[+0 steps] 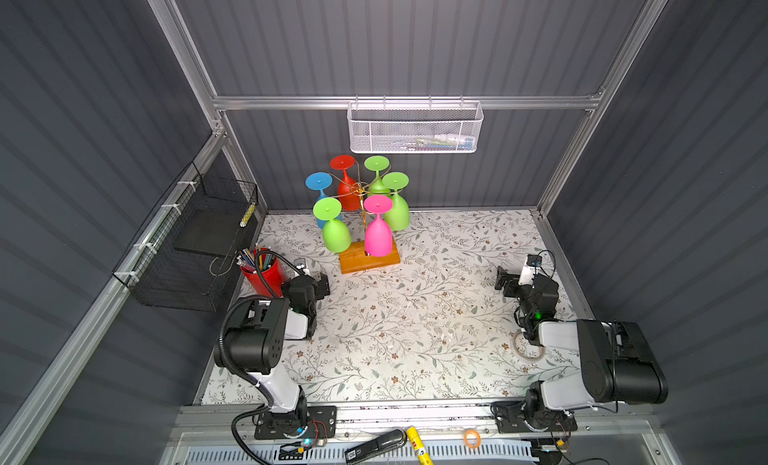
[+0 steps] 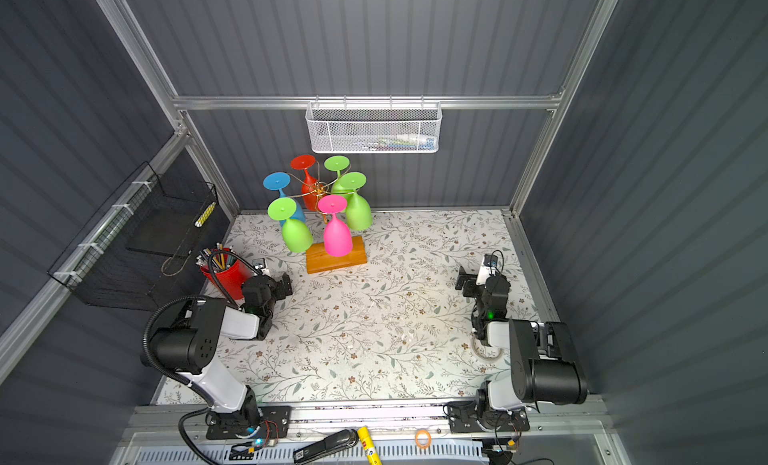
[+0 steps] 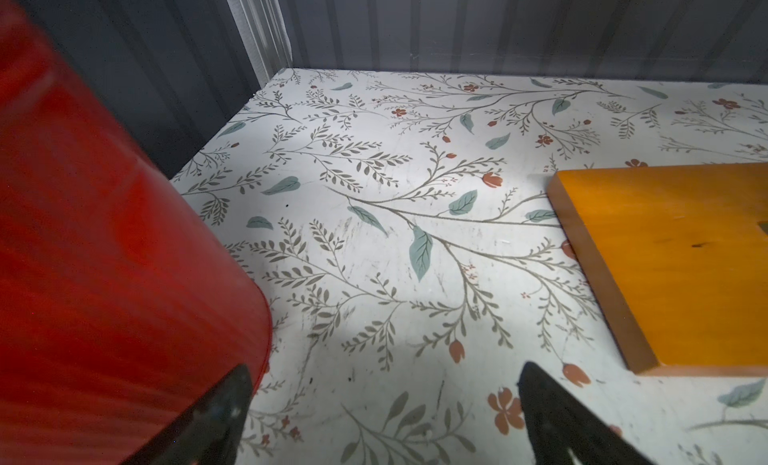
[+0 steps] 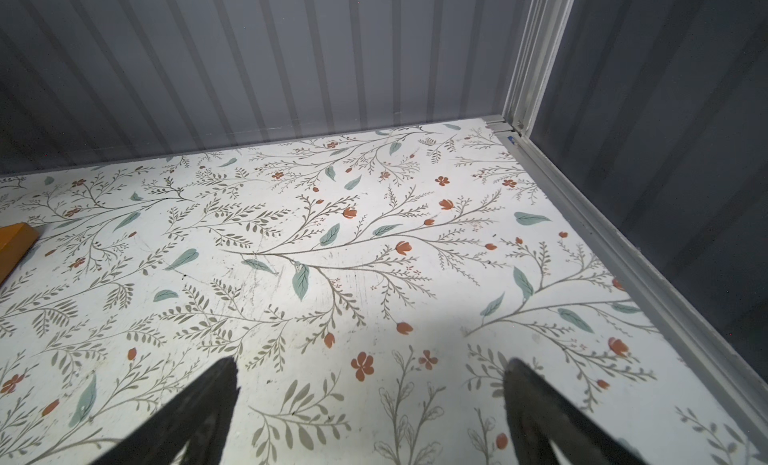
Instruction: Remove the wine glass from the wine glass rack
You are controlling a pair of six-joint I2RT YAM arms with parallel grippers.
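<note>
Hanging foot-up on the wine glass rack point(image 1: 357, 262) at the counter's point(image 1: 415, 317) back, the pink wine glass point(image 1: 378, 234) looks like light, rigid, slick plastic, probably best gripped round its bowl; a green glass point(image 1: 336, 234) crowds it; the left end effector point(image 3: 382, 371) and right end effector point(image 4: 370, 365) gape wide, empty; a red pen cup point(image 1: 266, 278) sits beside the left.

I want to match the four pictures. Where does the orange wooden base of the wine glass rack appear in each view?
In a top view: the wooden base sits just below centre, under the pink glass.
In a top view: same spot, slightly further left.
Left wrist view: a large slab cut by the frame, opposite the red cup.
Right wrist view: only one corner, cut by the frame edge.
Shared landmark: the floral table cover.
</note>
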